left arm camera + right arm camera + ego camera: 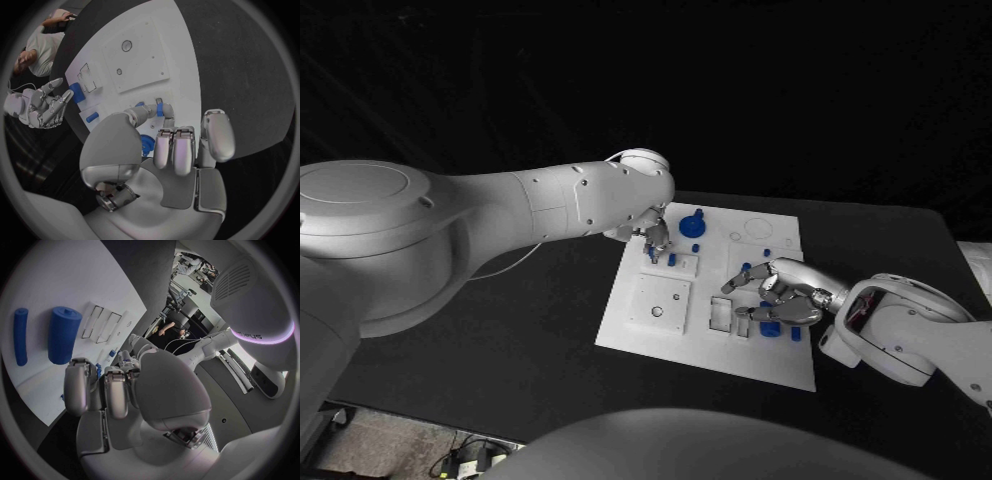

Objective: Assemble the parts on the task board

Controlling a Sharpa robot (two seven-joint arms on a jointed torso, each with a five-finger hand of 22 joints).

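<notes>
Task board, one white plate, is lying flat in the middle of the black table between two arms, probably so either can reach it. Left hand is pinching a small blue peg at the far edge beside one blue gear, apparently seating it. Right hand, fingers loosely curled and holding nothing I can see, is hovering over several blue parts near its edge, two plain in its wrist view.

A black table carries the white task board.
</notes>
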